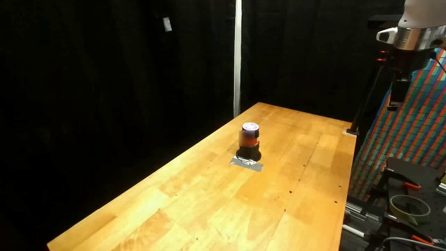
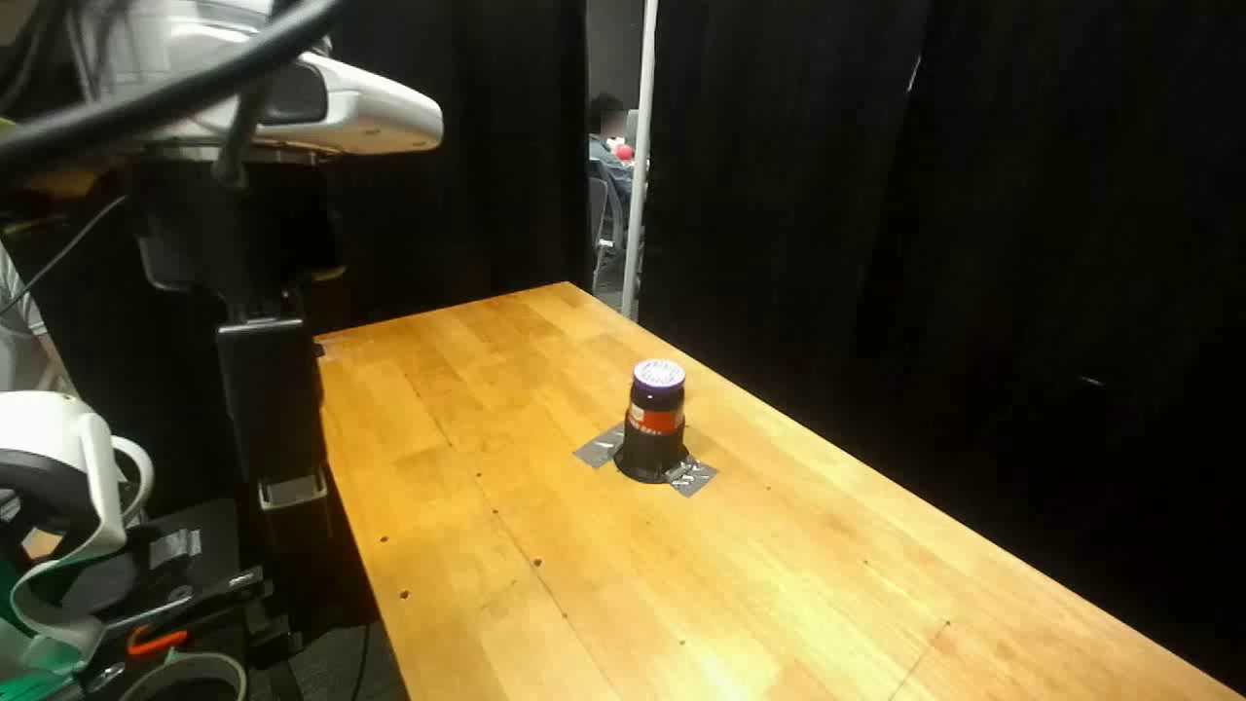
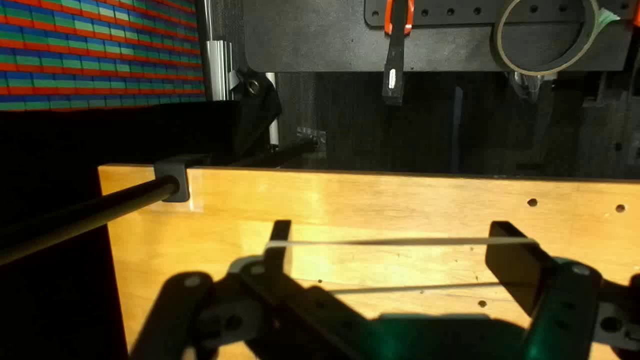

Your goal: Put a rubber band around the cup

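The cup (image 1: 251, 142) is dark with an orange-red band and a white-and-purple top. It stands upright on the wooden table, also in an exterior view (image 2: 654, 421). Its black base is held with grey tape. My gripper (image 3: 393, 227) is open, its fingers wide apart. A pale rubber band (image 3: 400, 242) is stretched around both fingers, with two strands crossing the gap. In both exterior views the gripper (image 1: 395, 104) (image 2: 292, 492) hangs at the table's side edge, well apart from the cup. The cup is out of the wrist view.
The wooden table (image 1: 223, 209) has several small holes. A black pole is clamped at a table corner (image 3: 172, 187). Beside the table is a black cart top (image 3: 310, 40) with a tape roll (image 3: 500, 40) and orange-handled clamps (image 3: 395, 50). Black curtains hang behind the table.
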You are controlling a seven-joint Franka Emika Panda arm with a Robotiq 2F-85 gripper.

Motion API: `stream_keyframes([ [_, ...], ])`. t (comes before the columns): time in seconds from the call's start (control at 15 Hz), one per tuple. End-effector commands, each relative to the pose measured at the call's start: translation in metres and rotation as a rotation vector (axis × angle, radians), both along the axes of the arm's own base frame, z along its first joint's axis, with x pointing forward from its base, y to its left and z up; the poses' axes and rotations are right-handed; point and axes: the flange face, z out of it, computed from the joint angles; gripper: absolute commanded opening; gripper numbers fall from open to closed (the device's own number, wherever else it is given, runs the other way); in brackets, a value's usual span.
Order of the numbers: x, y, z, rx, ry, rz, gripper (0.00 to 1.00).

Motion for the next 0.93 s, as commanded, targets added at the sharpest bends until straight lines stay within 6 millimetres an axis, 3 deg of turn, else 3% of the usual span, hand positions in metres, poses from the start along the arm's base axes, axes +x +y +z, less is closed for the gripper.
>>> stream_keyframes([
  [0.0,0.0,0.0,0.0,0.0,0.002,0.0,1.0],
  [0.27,0.0,0.0,0.0,0.0,0.005,-0.001,1.0],
  [0.4,0.02,0.019,0.002,0.01,0.006,0.039,1.0],
  [0.67,0.09,0.077,0.015,0.139,-0.071,0.13,1.0],
  [0.87,0.139,0.113,0.012,0.197,-0.118,0.191,1.0],
])
